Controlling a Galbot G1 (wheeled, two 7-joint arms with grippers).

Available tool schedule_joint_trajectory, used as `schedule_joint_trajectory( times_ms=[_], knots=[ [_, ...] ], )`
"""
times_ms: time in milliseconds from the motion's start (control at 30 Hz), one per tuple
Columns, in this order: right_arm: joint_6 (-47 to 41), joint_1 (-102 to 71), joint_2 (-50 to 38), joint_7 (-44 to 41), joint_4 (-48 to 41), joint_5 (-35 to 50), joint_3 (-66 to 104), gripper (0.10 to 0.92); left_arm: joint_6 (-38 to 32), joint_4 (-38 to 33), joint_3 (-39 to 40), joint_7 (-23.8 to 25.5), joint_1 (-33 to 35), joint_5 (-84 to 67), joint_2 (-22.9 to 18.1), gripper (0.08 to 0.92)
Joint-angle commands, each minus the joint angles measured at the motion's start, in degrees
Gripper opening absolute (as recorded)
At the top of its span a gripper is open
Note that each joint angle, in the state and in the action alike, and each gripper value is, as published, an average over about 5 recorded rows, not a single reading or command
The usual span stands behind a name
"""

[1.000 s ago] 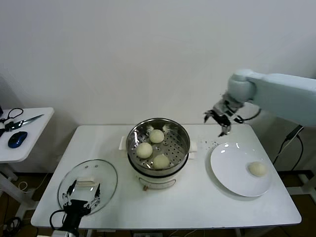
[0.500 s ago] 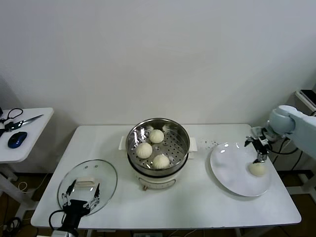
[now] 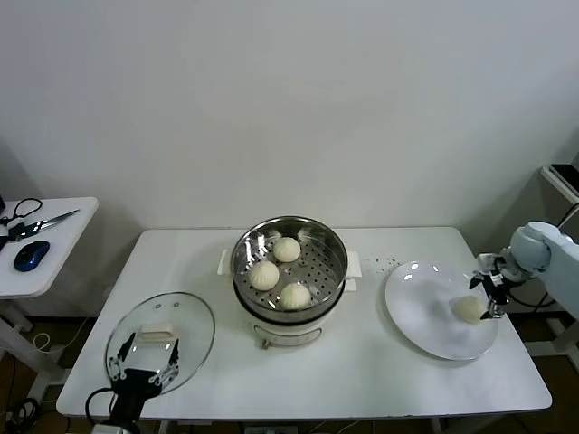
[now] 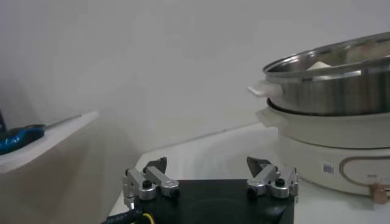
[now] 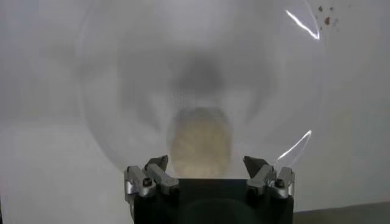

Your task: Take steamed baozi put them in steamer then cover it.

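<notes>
Now the last small round cream-white dough bun lies on the flat white plate at the right of the table. It looks soft and light, so I think it wants a gentle hold around its sides. The right gripper is just at it, jaws spread wide, nothing grasped; real contact is hard to make out. Three buns sit in the shiny steel steamer. The left gripper, released, waits by the glass lid, partly cut off.
</notes>
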Motion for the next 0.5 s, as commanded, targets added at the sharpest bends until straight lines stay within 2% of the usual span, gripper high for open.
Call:
schedule_joint_trajectory(
  times_ms=[33, 367, 500],
  knots=[
    [0.95, -4.99, 2.9, -0.33, -4.92, -2.86, 5.89, 0.823, -0.17, 0.21, -0.04, 0.22, 0.14, 0.15, -0.07, 0.823],
    [1.74, -4.47, 4.12, -0.66, -6.04, -3.47, 5.65, 0.82, -0.21, 0.38, -0.03, 0.16, 0.06, 0.25, -0.12, 0.823],
    [2.13, -3.85, 4.31, -0.98, -6.41, -3.39, 5.44, 0.765, -0.17, 0.24, 0.08, 0.13, 0.06, 0.34, -0.15, 0.823]
  ],
)
